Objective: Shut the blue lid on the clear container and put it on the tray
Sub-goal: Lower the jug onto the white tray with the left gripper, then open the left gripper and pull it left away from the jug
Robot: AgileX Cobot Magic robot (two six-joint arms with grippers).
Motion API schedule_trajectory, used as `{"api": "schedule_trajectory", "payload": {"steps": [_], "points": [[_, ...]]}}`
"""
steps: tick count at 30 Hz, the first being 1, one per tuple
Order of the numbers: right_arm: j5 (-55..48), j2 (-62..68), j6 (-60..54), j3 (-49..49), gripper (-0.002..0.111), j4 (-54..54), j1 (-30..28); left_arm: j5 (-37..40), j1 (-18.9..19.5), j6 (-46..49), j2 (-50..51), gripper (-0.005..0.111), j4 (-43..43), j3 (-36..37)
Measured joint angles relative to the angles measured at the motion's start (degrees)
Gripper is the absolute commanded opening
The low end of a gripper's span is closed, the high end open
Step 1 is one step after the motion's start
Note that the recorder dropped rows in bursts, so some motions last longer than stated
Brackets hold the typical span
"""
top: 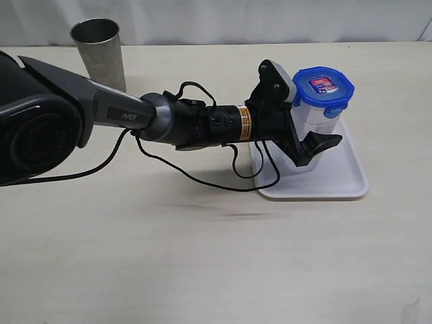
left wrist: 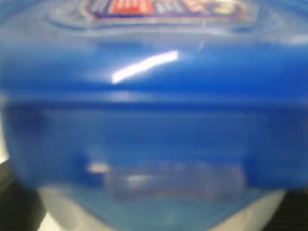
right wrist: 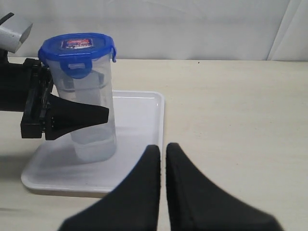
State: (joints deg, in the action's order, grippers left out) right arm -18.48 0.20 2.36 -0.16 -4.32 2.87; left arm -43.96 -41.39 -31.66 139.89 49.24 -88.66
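**Clear container (top: 312, 120), a tall tumbler of translucent plastic, stands lidded on the tray: the left gripper's grip looks next**

At the far left of the exterior view a grey steel cup (top: 98, 50) stands on the pale table (top: 202, 263), well apart from the work and no part of it. From that side the left arm reaches across the middle, and the left gripper (top: 307, 138) straddles the container. One black finger (right wrist: 79, 115) lies along the near wall and the other shows dimly through the plastic behind. Whether the fingers press the walls or stand just off them, I cannot tell (the wrist camera there is filled by a blur of blue).

The round bright-blue plastic lid (top: 323, 84) sits level on the container's mouth, its label up and a tab down over the rim, so the closing looks done. The container stands upright on the flat white rectangular plastic tray (top: 341, 183), near its middle, so the placing looks done as well. What comes next, by my reading, is for the left arm to close its fingers on the tall container.

On the right, the right gripper (right wrist: 162, 147) hangs near the tray's edge, its fingers brought together with only a sliver between them, holding nothing.
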Motion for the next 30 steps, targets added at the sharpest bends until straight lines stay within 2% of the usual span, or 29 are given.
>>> {"api": "schedule_trajectory", "payload": {"steps": [7,11,15,21,30], "points": [[0.0,0.0,0.0,0.0,0.004,0.0,0.0,0.1,0.0,-0.1,0.0,0.091,0.4,0.0],[0.0,0.0,0.0,0.0,0.004,0.0,0.0,0.4,0.1,-1.7,0.0,0.091,4.7,0.0],[0.0,0.0,0.0,0.0,0.004,0.0,0.0,0.4,2.1,-5.5,0.0,0.091,7.9,0.0],[0.0,0.0,0.0,0.0,0.004,0.0,0.0,0.6,4.2,-9.6,0.2,0.091,17.6,0.0],[0.0,0.0,0.0,0.0,0.004,0.0,0.0,0.2,6.4,-12.1,0.2,0.091,21.5,0.0]]}}
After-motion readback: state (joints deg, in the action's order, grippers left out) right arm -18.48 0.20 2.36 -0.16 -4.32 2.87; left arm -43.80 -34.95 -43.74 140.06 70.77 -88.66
